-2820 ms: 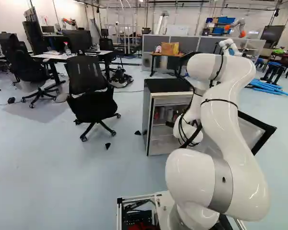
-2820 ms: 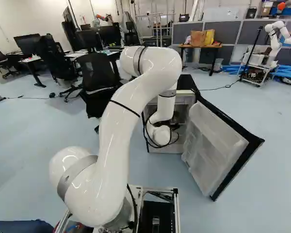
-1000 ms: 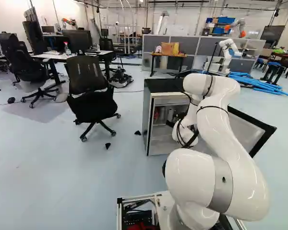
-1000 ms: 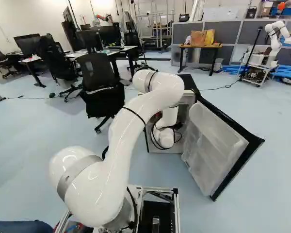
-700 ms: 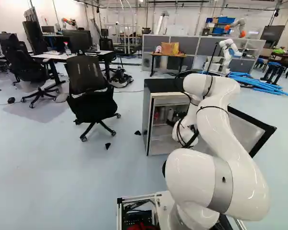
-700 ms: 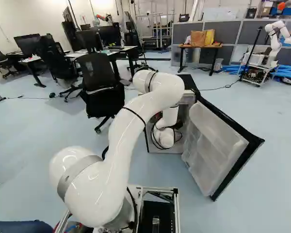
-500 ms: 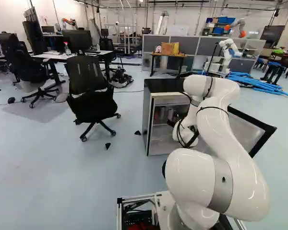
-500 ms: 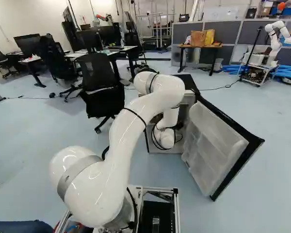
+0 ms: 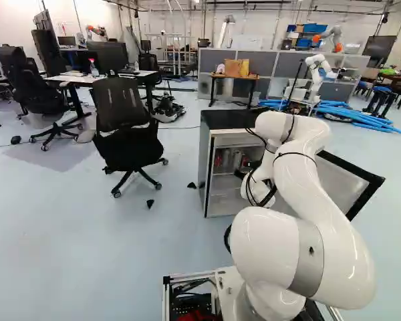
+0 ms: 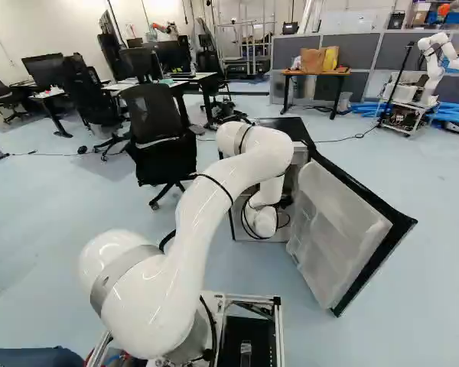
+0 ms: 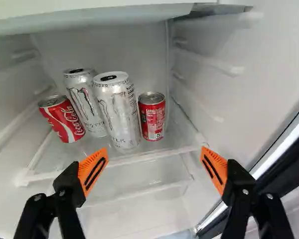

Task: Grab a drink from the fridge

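1. Hand [image 9: 240, 174] wide open, holding nothing.
2. Wrist view: two tall silver cans [image 11: 117, 112] between two short red cans [image 11: 152, 118], on fridge [image 9: 204, 167] shelf [image 11: 162, 151], ahead of hand.
3. Labels: white script on one red, clawlike marks on silvers.
4. Left base view shows cans dimly; arm [image 10: 229, 176] hides them in right.

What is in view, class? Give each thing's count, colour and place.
Fridge: 1, grey and black, ahead
Door: 1, white inside, wide open
Shelf: 1, clear, in fridge
Silver cans: 2, silver, on shelf
Red cans: 2, red, flanking them
Chairs: several, black, by desks
Monitors: several, black, on desks
Table: 1, brown, beyond fridge
Bags: 2, brown and yellow, on table
Tubes: several, blue, far floor
Another robot: at least 1, white, beyond
Arm: 1, white, reaching to fridge
Fingers: 2, black with orange pads, open before shelf
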`<state>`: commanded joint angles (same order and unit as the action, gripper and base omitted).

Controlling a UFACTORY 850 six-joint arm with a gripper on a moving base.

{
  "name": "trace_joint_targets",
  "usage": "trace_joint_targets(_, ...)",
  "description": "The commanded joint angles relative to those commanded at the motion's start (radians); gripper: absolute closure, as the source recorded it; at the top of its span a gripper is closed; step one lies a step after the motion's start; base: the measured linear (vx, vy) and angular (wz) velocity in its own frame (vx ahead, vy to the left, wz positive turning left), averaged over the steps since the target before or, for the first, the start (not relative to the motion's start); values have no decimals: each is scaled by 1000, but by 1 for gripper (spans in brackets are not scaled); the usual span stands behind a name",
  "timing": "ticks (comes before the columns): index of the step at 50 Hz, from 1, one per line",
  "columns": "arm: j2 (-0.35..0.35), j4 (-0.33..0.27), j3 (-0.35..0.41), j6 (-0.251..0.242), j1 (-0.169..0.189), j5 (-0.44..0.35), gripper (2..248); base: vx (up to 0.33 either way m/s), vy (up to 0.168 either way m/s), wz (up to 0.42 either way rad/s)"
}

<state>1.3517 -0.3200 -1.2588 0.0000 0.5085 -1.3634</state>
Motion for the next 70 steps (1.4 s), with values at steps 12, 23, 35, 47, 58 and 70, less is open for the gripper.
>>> trace_joint_targets(12,0,0,0,0,0,0,7,0,0,0)
trace_joint_targets(23,0,0,0,0,0,0,46,0,0,0)
trace_joint_targets(35,0,0,0,0,0,0,70,0,0,0)
trace_joint_targets(47,0,0,0,0,0,0,81,0,0,0)
trace_joint_targets(58,0,0,0,0,0,0,84,0,0,0)
trace_joint_targets(70,0,0,0,0,0,0,100,0,0,0)
